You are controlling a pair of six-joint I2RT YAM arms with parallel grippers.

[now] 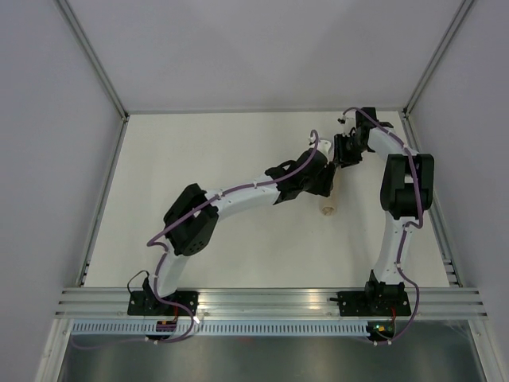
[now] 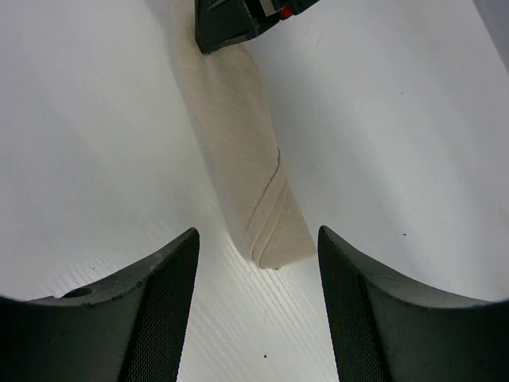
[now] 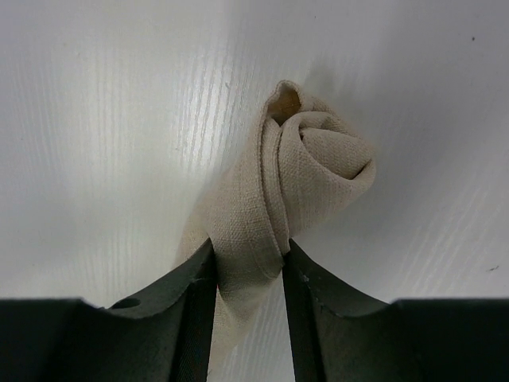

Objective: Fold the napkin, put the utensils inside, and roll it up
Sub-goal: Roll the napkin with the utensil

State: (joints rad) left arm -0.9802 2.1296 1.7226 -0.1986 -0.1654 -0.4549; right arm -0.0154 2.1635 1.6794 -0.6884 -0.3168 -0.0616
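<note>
The napkin lies on the white table as a tight tan roll. In the right wrist view the napkin shows its spiralled end, and my right gripper is opening on the roll, the cloth still between its fingers. In the left wrist view the napkin runs away from me and its near end points toward my left gripper. That gripper is open, with the roll's near end showing between its fingers. From above, the left gripper and right gripper sit close together over the roll. The utensils are hidden.
The right gripper's dark body shows at the top of the left wrist view, over the roll's far part. Grey walls and a metal frame enclose the white table. The arm bases stand on the rail at the near edge.
</note>
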